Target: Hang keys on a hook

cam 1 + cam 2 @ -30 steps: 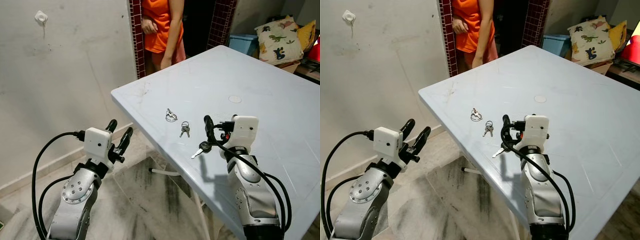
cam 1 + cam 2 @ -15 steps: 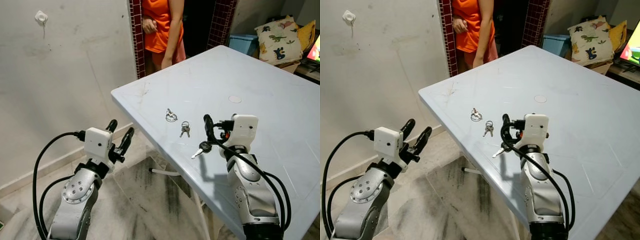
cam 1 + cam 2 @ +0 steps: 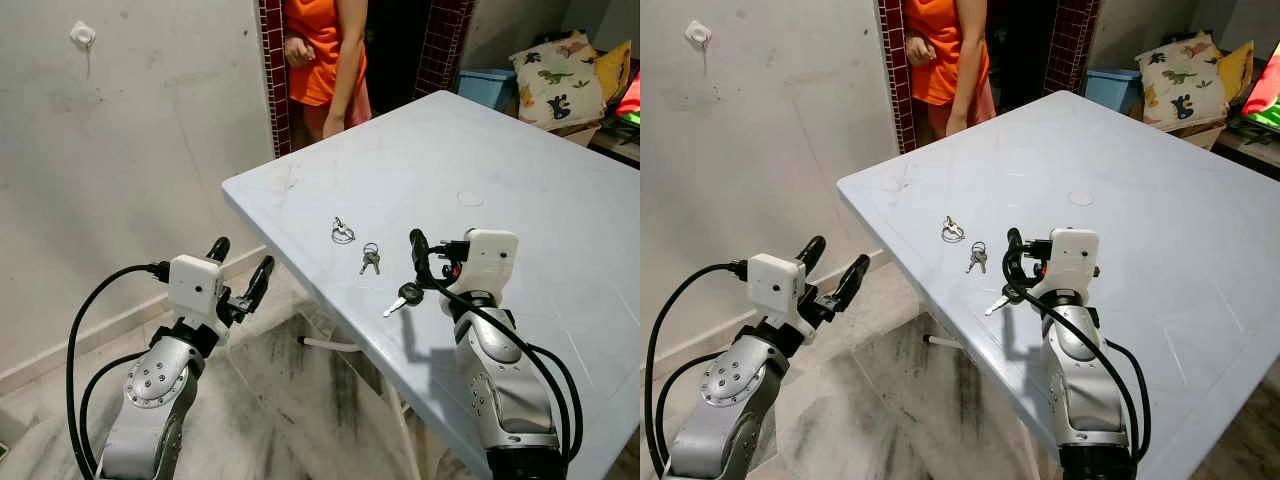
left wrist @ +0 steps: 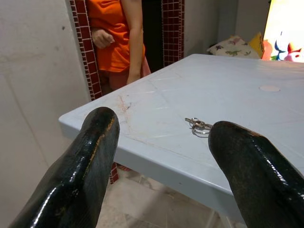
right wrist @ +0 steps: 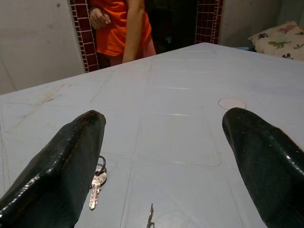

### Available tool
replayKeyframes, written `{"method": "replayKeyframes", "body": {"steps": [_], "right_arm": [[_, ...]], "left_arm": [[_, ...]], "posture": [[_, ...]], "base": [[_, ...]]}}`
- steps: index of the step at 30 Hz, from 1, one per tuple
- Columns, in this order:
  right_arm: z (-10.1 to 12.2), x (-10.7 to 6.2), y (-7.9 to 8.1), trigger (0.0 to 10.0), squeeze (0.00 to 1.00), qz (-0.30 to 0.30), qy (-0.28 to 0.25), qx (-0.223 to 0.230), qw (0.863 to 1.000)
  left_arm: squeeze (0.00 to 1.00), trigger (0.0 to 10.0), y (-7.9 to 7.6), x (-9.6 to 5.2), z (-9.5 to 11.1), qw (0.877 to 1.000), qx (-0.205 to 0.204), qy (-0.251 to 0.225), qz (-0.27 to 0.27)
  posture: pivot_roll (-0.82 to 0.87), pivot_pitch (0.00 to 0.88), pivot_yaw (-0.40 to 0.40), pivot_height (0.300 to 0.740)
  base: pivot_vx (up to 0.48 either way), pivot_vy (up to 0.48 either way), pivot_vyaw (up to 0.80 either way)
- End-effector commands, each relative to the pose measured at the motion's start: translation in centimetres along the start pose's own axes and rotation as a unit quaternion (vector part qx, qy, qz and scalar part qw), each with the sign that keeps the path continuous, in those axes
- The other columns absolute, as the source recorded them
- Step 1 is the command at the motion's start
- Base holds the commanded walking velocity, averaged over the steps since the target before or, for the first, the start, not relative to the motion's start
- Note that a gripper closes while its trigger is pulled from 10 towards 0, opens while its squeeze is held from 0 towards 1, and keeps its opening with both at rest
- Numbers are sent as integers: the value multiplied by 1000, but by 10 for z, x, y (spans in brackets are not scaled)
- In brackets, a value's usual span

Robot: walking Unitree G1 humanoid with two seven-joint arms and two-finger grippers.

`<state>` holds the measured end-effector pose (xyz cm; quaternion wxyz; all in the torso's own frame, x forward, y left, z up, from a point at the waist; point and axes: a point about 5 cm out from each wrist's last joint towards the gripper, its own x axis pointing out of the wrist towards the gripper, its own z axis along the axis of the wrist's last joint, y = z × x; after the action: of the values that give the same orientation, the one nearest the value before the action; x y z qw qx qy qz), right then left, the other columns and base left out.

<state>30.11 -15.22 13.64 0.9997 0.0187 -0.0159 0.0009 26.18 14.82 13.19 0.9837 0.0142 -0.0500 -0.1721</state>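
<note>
Keys (image 3: 370, 259) on a ring are seen on the pale blue table (image 3: 520, 180), just beyond the spread fingers of the right gripper (image 5: 161, 156). The left gripper (image 3: 238, 274) is likewise released, off the table edge. A centred, low approach is advised. One key's (image 3: 400, 299) attachment near the right fingers is unclear.

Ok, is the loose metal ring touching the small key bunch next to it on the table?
Apart. The left eye view shows a strip of bare table between the metal ring and the key bunch.
</note>
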Motion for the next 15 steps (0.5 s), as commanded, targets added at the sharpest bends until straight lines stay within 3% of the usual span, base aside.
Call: {"method": "replayKeyframes", "body": {"steps": [1,15], "right_arm": [[-3,0,-2,10000,1000,-8,7,0,1000],[-4,-1,-2,10000,1000,-6,12,15,1000]], "left_arm": [[1000,10000,4,0,1,1000,0,-1,6],[1000,10000,14,2,6,999,17,-15,40]], "posture": [[-14,0,33,740],[-17,0,34,740]], "base": [[0,0,0],[0,0,0]]}}
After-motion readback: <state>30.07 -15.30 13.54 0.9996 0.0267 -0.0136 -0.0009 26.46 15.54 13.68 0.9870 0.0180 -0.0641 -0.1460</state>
